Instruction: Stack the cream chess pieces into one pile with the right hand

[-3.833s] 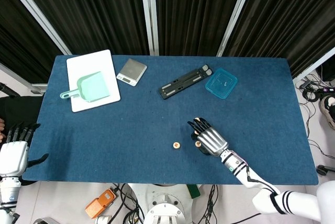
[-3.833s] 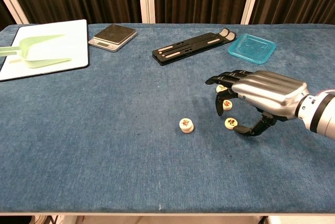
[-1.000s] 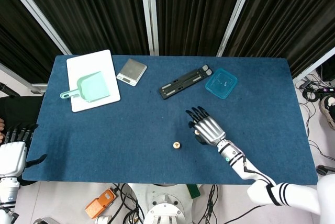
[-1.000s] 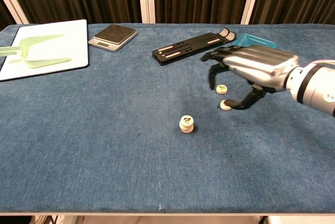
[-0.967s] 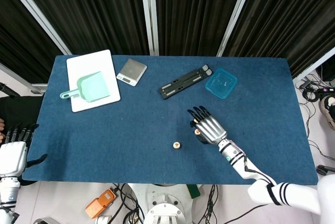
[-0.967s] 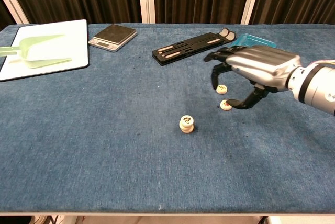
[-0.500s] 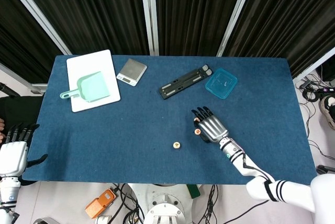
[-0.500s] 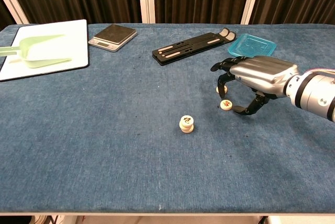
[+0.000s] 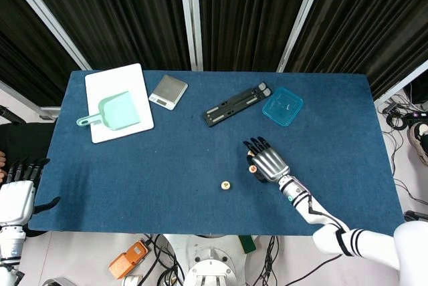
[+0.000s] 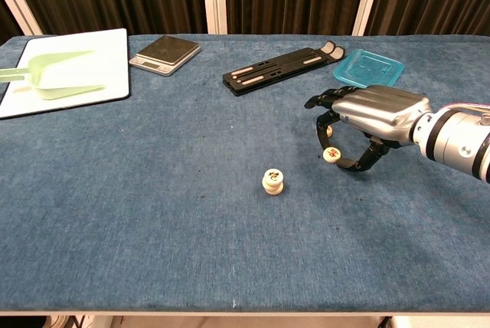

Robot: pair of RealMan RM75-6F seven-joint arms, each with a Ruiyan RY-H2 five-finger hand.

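Note:
A pile of three cream chess pieces (image 10: 272, 182) stands near the table's front middle, also visible as the pile (image 9: 226, 184) in the head view. To its right my right hand (image 10: 375, 117) hovers low, palm down. It pinches a cream piece (image 10: 331, 154) between a fingertip and the thumb, tipped so that its red-marked face shows. The same hand (image 9: 269, 164) and piece (image 9: 252, 169) show from above. Another cream piece (image 10: 328, 130) lies mostly hidden behind the fingers. My left hand (image 9: 17, 192) is off the table's front left corner, fingers apart and holding nothing.
At the back left lies a white board (image 9: 100, 85) with a teal scoop (image 9: 119, 111) on it. A small scale (image 9: 168, 91), a black bar-shaped holder (image 9: 237, 104) and a teal lid (image 9: 282, 105) line the back of the blue table (image 9: 167, 159).
The right hand came down over the two loose pieces and closed finger and thumb on the nearer one, tipping it up. The pile gained a third piece since the oldest frames.

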